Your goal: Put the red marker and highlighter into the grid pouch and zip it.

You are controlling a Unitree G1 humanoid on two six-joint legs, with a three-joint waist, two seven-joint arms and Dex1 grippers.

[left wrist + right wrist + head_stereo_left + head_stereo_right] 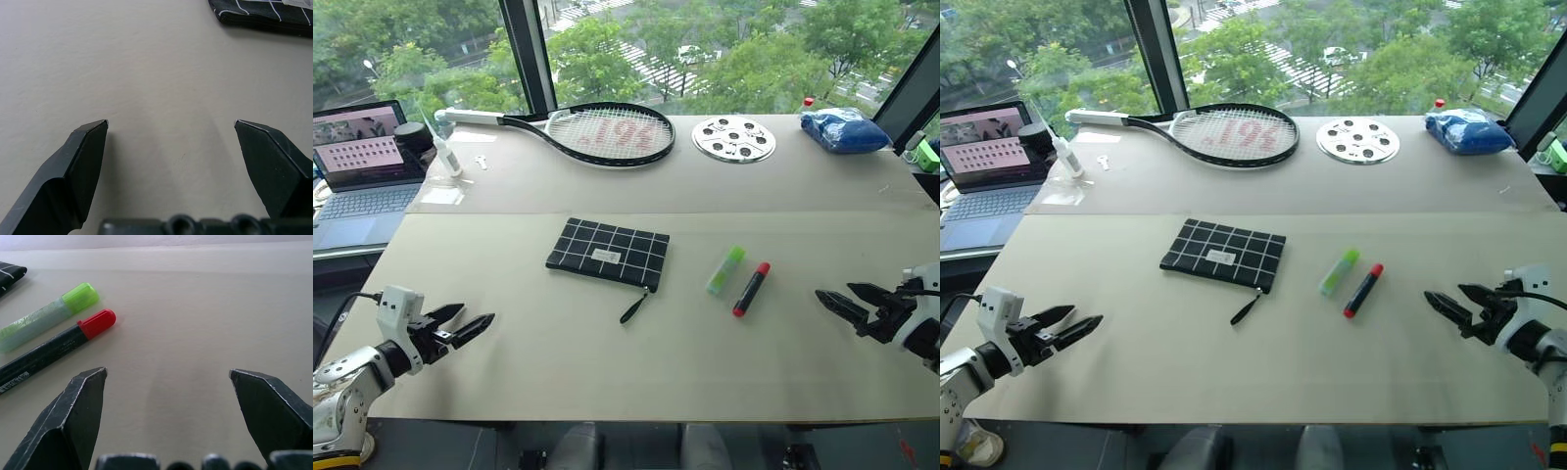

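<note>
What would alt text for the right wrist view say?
The right hand, its two black fingers spread open, hovers above a beige table. Beyond them lie the highlighter and the red marker side by side, with a corner of the grid pouch.

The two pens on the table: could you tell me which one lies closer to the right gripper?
The red marker, black-barrelled with a red cap. It lies beside the light green highlighter, on the side toward the right gripper; the highlighter lies on the grid pouch side.
</note>
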